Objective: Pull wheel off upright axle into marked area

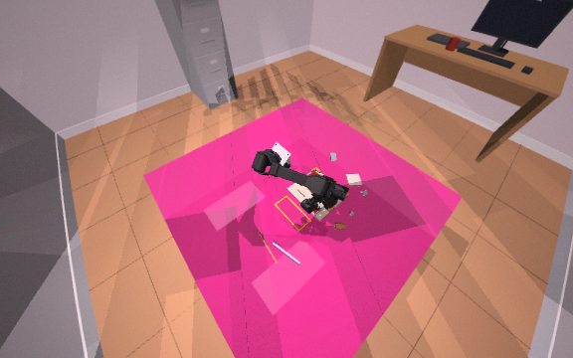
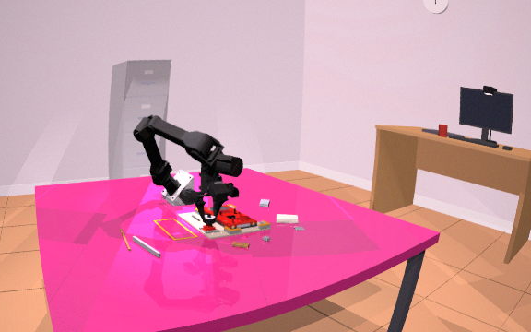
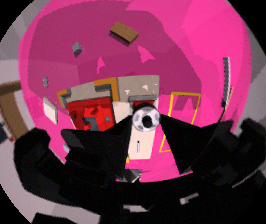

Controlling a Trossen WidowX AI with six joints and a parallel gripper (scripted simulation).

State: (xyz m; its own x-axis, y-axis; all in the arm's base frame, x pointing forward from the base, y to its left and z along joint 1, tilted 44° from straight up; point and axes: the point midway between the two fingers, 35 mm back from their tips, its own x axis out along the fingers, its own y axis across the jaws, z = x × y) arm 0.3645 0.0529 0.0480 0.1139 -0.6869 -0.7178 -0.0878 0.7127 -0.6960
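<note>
The black parallel-jaw gripper point(image 2: 208, 220) is down at the near corner of the pale assembly board point(image 2: 229, 228) and is pinching the small silver-hubbed wheel point(image 3: 145, 119). In the wrist view the wheel sits right between the two dark fingers. It appears to be still on its upright axle at that board corner, though the axle itself is hidden under the wheel and fingers.

The step in hand looks like the pull-off. It should go best as a straight vertical lift along the axle, with the wrist kept level so the hub does not bind or tilt against the shaft. Sideways travel is safer only once the wheel is judged free of the axle tip.

The yellow-outlined rectangular marked area point(image 2: 175, 229) lies just beside the board on the glossy pink desk point(image 2: 109, 286), on the side away from the red block assembly point(image 2: 230, 217). The carry is therefore short and leads away from the red parts. The board's edge lies between the axle and the outline, so the wheel needs enough height to pass over it. A yellow pencil point(image 2: 125, 240) and a grey metal bar point(image 2: 146, 246) lie beyond the outline, apart from it, and the desk edges are well away. After the set-down, the fingers should spread and rise off the wheel.
</note>
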